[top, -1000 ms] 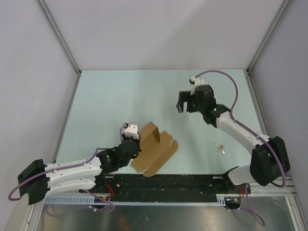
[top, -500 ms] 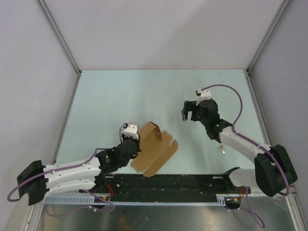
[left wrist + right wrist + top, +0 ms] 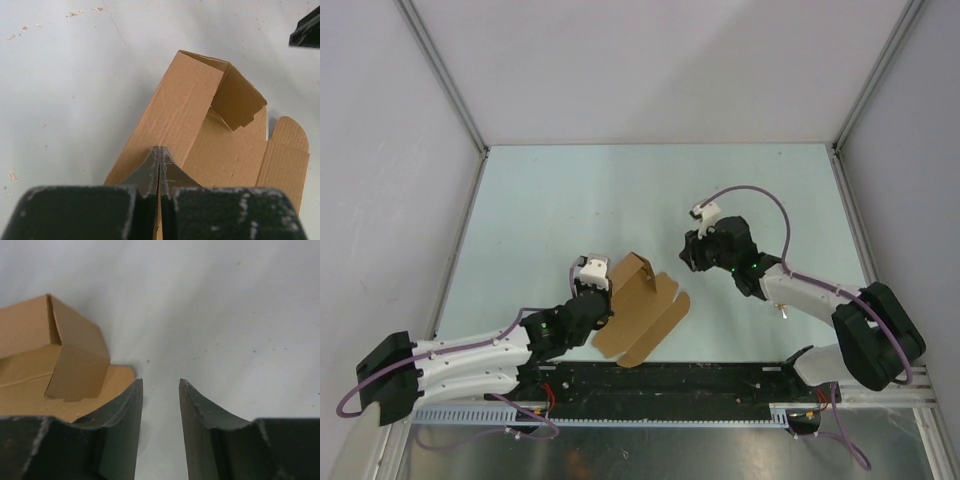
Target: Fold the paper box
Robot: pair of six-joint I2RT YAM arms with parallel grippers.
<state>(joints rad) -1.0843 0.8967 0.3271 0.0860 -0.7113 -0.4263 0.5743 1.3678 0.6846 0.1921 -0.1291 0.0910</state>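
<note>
Two grippers, two different stories. My left gripper (image 3: pixel 159 162) is pinched tight on the near end of the paper box (image 3: pixel 638 310), with a sliver of brown cardboard showing between the fingers. The box sits on the pale table (image 3: pixel 550 200) near the front edge and it's half-formed: one wall is standing, an end flap is bent inward, and rounded flaps lie flat to the right. My right gripper (image 3: pixel 160 385) has its fingers apart with nothing between them. It hangs just beside the box's upright end, not touching it as far as I can tell.
</note>
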